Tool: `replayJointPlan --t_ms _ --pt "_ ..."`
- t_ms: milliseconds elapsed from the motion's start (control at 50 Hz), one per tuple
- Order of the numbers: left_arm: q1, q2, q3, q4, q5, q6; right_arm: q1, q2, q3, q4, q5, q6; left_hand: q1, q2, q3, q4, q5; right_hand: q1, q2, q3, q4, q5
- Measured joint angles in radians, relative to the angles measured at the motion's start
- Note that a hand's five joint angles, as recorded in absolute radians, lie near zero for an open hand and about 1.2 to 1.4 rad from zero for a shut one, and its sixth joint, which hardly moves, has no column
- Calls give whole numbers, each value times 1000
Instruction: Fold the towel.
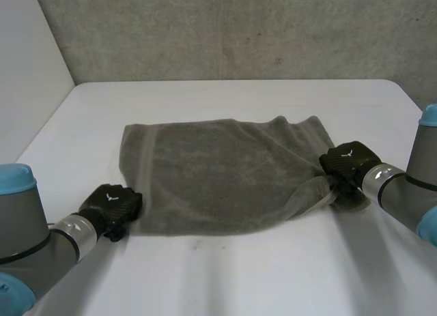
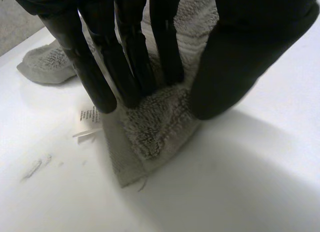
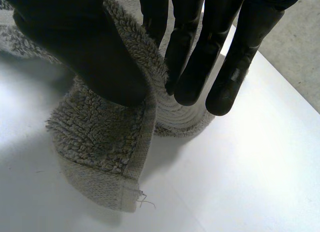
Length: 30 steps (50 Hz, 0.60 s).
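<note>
Towel (image 1: 218,173) lies spread between my hands, no fold made yet. My left hand (image 1: 113,202) pinches the corner at its fingertips; my right hand (image 1: 348,162) pinches its own corner, lifted a little.

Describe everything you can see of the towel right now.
The towel is grey-brown terry cloth with a flat woven band near its edges and a small white label. It lies spread, slightly rumpled, on the white table. The left robot hand pinches its near left corner between fingers and thumb. The right robot hand pinches its near right corner, which is lifted and curled off the table.
</note>
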Motion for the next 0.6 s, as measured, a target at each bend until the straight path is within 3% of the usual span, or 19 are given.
replayJointPlan --t_ms 140,400,600 --pt "0 10 8 7 0 -4 0 2 0 -4 0 0 223 217 215 223 219 0 0 0 0 0" --pt "-4 59 7 -4 -10 -12 -1 -23 -8 11 4 -2 250 271 269 279 267 0 0 0 0 0" --pt "7 305 21 -103 -16 -11 -16 -187 -66 245 10 -74 250 274 273 282 270 0 0 0 0 0"
